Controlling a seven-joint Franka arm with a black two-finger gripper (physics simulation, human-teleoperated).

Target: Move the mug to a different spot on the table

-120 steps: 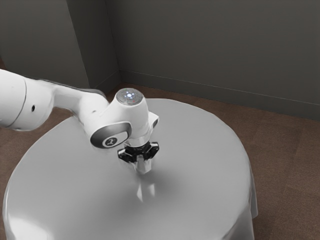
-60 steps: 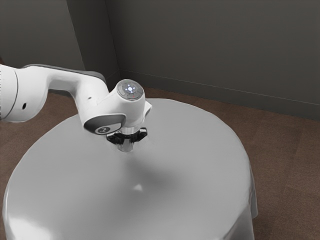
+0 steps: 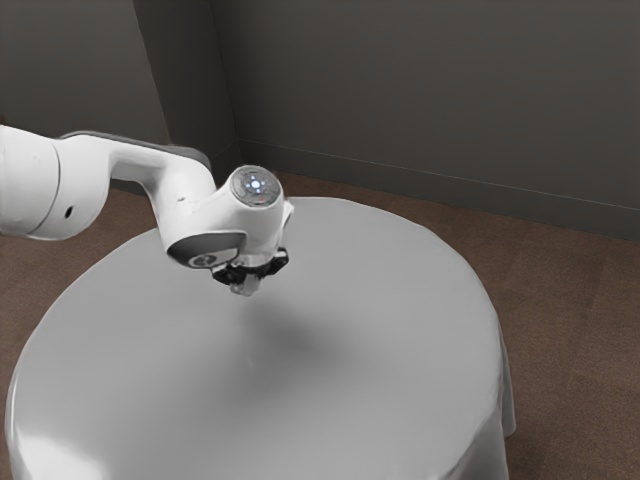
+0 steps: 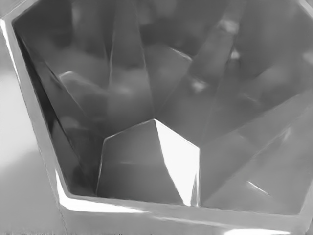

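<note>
The mug (image 3: 243, 288) hangs in the air above the desk (image 3: 390, 390), over about the middle of the top, small and pale, held between the black jaws that close on it from two sides. In the wrist view the mug (image 4: 146, 161) is glassy grey, cut in flat angular facets with bright edges. A soft shadow (image 3: 295, 340) lies on the desk, which is round under a smooth, pale grey draped cloth. The glossy white arm (image 3: 120, 185) reaches over the desk; the floor (image 3: 570, 330) around the desk is brown
</note>
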